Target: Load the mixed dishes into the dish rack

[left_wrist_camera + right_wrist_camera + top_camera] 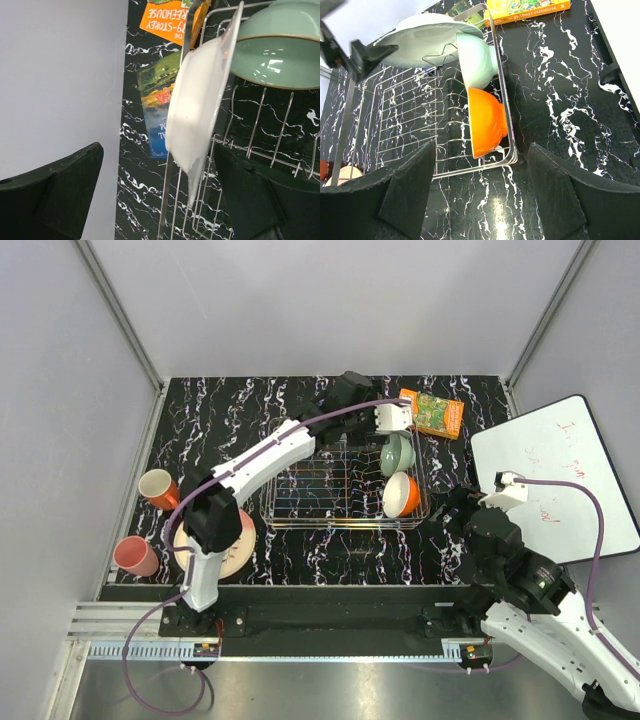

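**White plate stands in the rack; both hands released**

From above, your left arm (265, 455) stretches across the counter (220, 420) to the far edge of the rack (320, 490), and the left hand (388, 418) sits at the far right corner. A green bowl (398, 453) and an orange bowl (402, 496) stand side by side along the rack's right side. A pink plate (243, 535) lies on the counter left of the rack, partly under the arm, with a pink cup (135, 556) and an orange mug (158, 488) further left. Books (435, 413) lie beyond the rack and a board (555, 480) lies to its right. Your right hand (450, 512) is near the rack's near right corner.

In the left wrist view, the white plate (200, 110) stands on edge against the rack wires, next to the green bowl. The left hand's jaws are spread wide to either side of the plate and neither touches it, so the hand is released.

In the right wrist view, the right hand's jaws are also spread and hold nothing. They hang over the rack's near end, just short of the orange bowl.
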You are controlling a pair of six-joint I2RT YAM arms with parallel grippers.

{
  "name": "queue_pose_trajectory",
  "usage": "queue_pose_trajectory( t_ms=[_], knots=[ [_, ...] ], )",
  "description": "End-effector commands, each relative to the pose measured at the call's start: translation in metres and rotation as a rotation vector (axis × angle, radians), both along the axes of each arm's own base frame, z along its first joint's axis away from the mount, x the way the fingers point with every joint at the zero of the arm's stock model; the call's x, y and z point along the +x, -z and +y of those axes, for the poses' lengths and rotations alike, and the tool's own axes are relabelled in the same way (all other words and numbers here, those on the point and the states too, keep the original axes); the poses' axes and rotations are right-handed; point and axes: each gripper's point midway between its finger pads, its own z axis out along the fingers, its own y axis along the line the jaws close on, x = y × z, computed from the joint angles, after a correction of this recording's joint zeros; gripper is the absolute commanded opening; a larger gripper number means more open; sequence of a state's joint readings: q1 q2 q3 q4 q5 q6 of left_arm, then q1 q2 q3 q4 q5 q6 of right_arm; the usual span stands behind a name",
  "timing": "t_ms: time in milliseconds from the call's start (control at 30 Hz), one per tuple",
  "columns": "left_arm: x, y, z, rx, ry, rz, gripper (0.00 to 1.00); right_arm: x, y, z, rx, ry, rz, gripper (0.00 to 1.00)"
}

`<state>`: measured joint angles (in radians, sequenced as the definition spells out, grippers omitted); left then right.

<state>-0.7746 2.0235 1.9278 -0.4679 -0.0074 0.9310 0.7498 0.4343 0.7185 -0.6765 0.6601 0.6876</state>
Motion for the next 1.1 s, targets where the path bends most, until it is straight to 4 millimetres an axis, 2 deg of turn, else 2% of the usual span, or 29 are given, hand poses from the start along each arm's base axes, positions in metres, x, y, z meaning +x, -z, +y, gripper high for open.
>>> queue_pose_trajectory(
  t_ms=[0,133,167,233,267,300,333,367,400,433,467,500,533,567,600,633,667,700,733,767,800,900,933,1067],
  knots=[
    [0.0,-0.073,0.008,-0.124,-0.05,-0.11,0.99,0.003,-0.007,0.003,0.03,0.001,-0.02,0.81],
    [-0.008,-0.097,0.023,-0.156,-0.094,-0.116,0.99,0.002,-0.011,0.001,0.023,0.006,-0.025,0.82],
    [-0.013,-0.114,0.032,-0.179,-0.11,-0.126,0.99,0.002,-0.012,0.0,0.017,0.005,-0.025,0.82],
    [-0.024,-0.116,0.05,-0.202,-0.151,-0.069,0.99,0.002,-0.014,0.0,0.012,0.002,-0.027,0.82],
    [-0.034,-0.132,0.064,-0.236,-0.165,-0.062,0.99,0.002,-0.013,0.001,0.009,0.0,-0.025,0.82],
    [-0.039,-0.128,0.081,-0.223,-0.196,-0.021,0.99,0.002,-0.013,0.001,0.01,0.0,-0.026,0.82],
    [-0.047,-0.114,0.093,-0.214,-0.224,0.026,0.99,0.002,-0.012,0.001,0.009,-0.001,-0.022,0.82],
    [-0.061,-0.129,0.112,-0.242,-0.241,0.021,0.99,0.002,-0.012,0.002,0.01,-0.004,-0.023,0.82],
    [-0.067,-0.121,0.132,-0.225,-0.276,0.053,0.99,0.002,-0.011,0.002,0.011,-0.005,-0.022,0.82],
    [-0.077,-0.095,0.148,-0.193,-0.31,0.113,0.99,0.002,-0.01,0.002,0.01,-0.005,-0.021,0.82],
    [-0.093,-0.101,0.175,-0.208,-0.339,0.126,0.99,0.002,-0.011,0.003,0.012,-0.009,-0.024,0.82],
    [-0.104,-0.073,0.191,-0.172,-0.368,0.185,0.99,0.002,-0.01,0.004,0.014,-0.014,-0.021,0.83],
    [-0.12,-0.079,0.209,-0.2,-0.378,0.187,0.99,0.001,-0.011,0.004,0.017,-0.017,-0.024,0.82],
    [-0.129,-0.065,0.233,-0.196,-0.422,0.247,0.99,0.002,-0.01,0.005,0.017,-0.02,-0.021,0.82],
    [-0.14,-0.043,0.248,-0.194,-0.452,0.322,0.99,0.001,-0.01,0.006,0.017,-0.027,-0.019,0.82],
    [-0.155,-0.041,0.256,-0.235,-0.438,0.362,0.99,0.002,-0.008,0.008,0.013,-0.035,-0.012,0.82],
    [-0.161,-0.028,0.281,-0.239,-0.51,0.411,0.99,0.002,-0.008,0.01,0.011,-0.043,-0.009,0.83],
    [-0.171,-0.006,0.292,-0.229,-0.542,0.474,0.99,0.001,-0.007,0.015,0.012,-0.071,-0.004,0.82],
    [-0.181,0.0,0.297,-0.25,-0.547,0.509,0.99,0.002,-0.004,0.019,0.003,-0.087,0.013,0.82],
    [-0.186,0.01,0.313,-0.262,-0.61,0.545,0.99,0.001,-0.003,0.028,0.011,-0.128,0.024,0.82],
    [-0.194,0.028,0.32,-0.255,-0.64,0.596,0.99,0.003,-0.002,0.035,-0.001,-0.156,0.041,0.82],
    [-0.204,0.052,0.344,-0.284,-0.743,0.653,0.99,0.004,-0.001,0.06,-0.002,-0.258,0.082,0.8],
    [-0.206,0.055,0.346,-0.313,-0.744,0.675,0.99,0.004,-0.002,0.065,-0.002,-0.281,0.085,0.8],
    [-0.212,0.078,0.382,-0.318,-0.839,0.703,0.99,-0.001,-0.003,0.086,-0.002,-0.376,0.104,0.8]
  ],
)
